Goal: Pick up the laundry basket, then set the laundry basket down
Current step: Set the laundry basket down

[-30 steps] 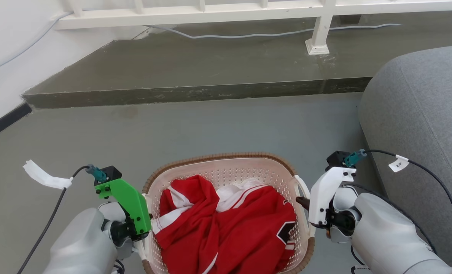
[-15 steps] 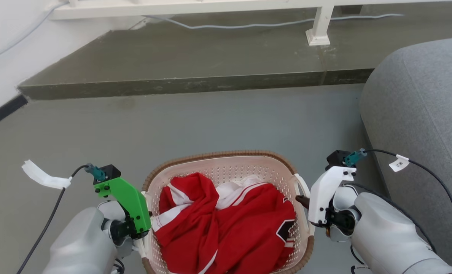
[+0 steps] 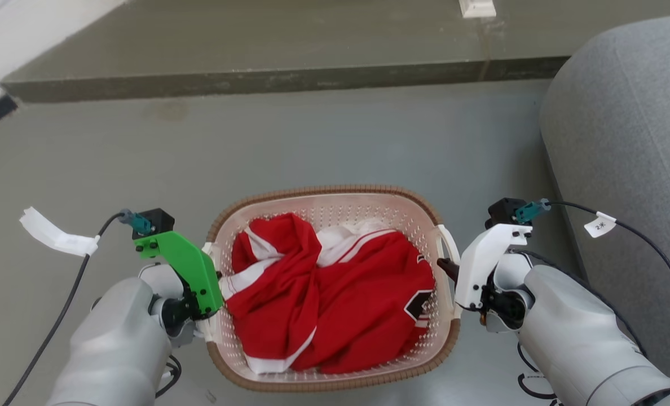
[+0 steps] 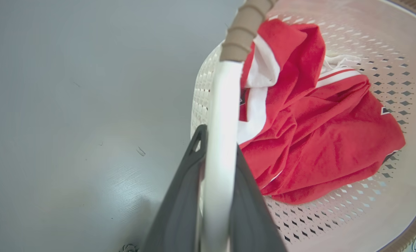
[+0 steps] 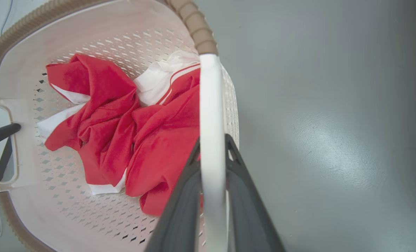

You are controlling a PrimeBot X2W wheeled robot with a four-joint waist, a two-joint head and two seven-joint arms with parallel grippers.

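Note:
The laundry basket (image 3: 324, 190), cream-white and perforated with a brown woven-look rim, sits between my arms in the head view and holds a crumpled red and white garment (image 3: 335, 293). My left gripper (image 3: 211, 307), under its green mount, is shut on the basket's left white handle (image 4: 222, 105). In the left wrist view my left gripper (image 4: 219, 140) has a dark finger on each side of that handle. My right gripper (image 3: 446, 268) is shut on the right white handle (image 5: 209, 105), and the right wrist view shows my right gripper (image 5: 213, 140) clamping it the same way. I cannot tell whether the basket touches the floor.
A grey sofa (image 3: 622, 141) rises close on the right, beside my right arm. A raised dark step (image 3: 278, 82) crosses the far side of the grey floor (image 3: 143, 169). Black cables with white tags trail from both wrists.
The head camera has tilted down, so the whole picture has shifted up and more of the basket's near side shows. Both grippers keep the same hold on the handles.

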